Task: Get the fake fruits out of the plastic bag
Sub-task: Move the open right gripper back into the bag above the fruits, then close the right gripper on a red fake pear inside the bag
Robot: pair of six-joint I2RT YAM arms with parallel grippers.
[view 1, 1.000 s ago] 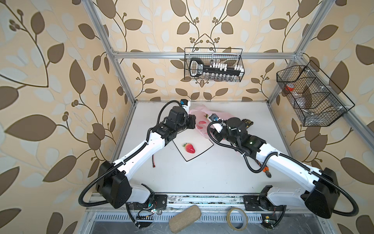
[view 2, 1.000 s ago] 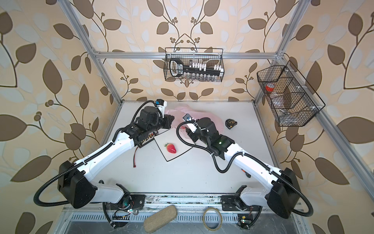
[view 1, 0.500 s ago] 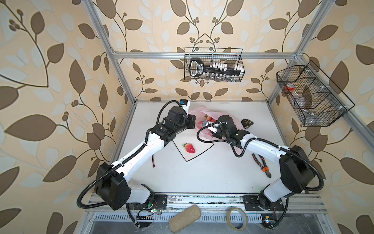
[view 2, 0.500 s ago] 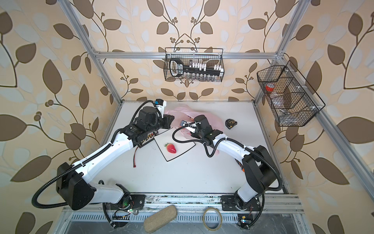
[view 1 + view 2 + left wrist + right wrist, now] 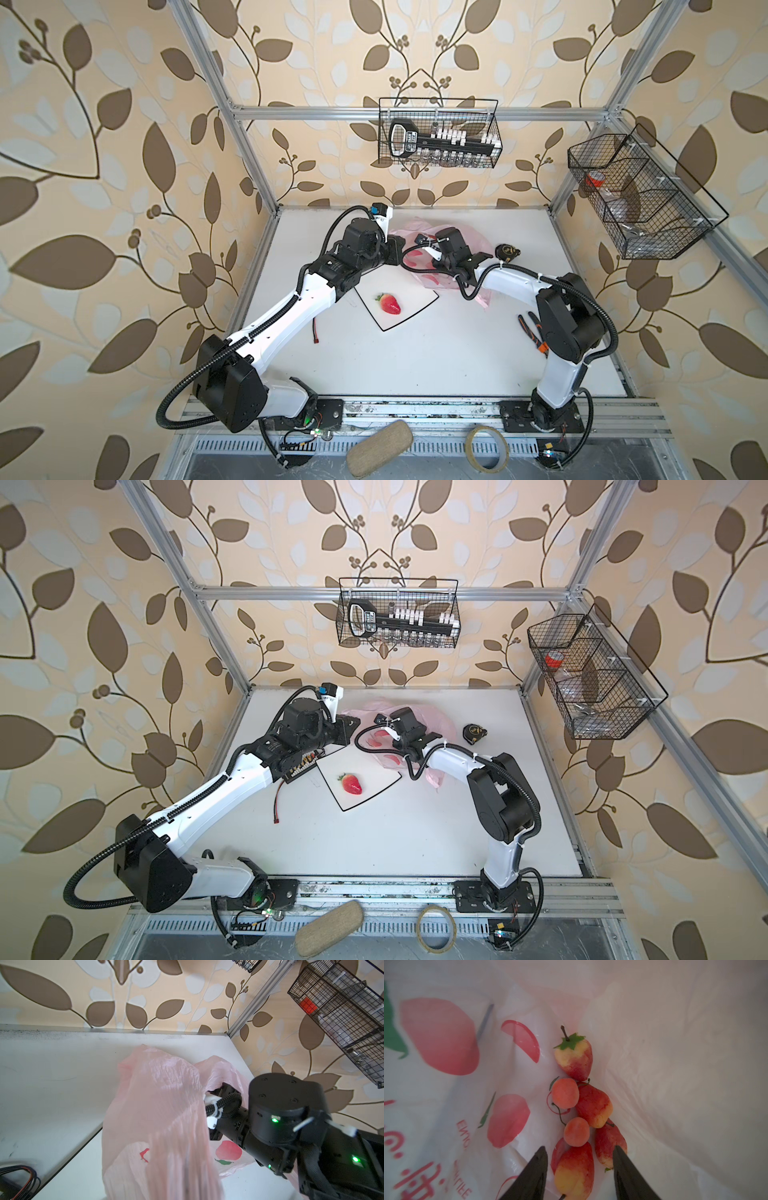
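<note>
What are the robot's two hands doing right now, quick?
Left gripper: shut, holding up the plastic bag.
Right gripper: open inside the bag, still above the fake fruits, not gripping any yet.

Robot test cell in a laboratory. An aluminium-profile frame (image 5: 311, 111) lined with leaf-patterned wall panels (image 5: 104, 166) encloses a white tabletop (image 5: 415, 353). Two robot arms (image 5: 291, 316) are bolted to a front mounting rail (image 5: 415, 409), and wire baskets (image 5: 440, 162) of stored items hang from the frame.
</note>
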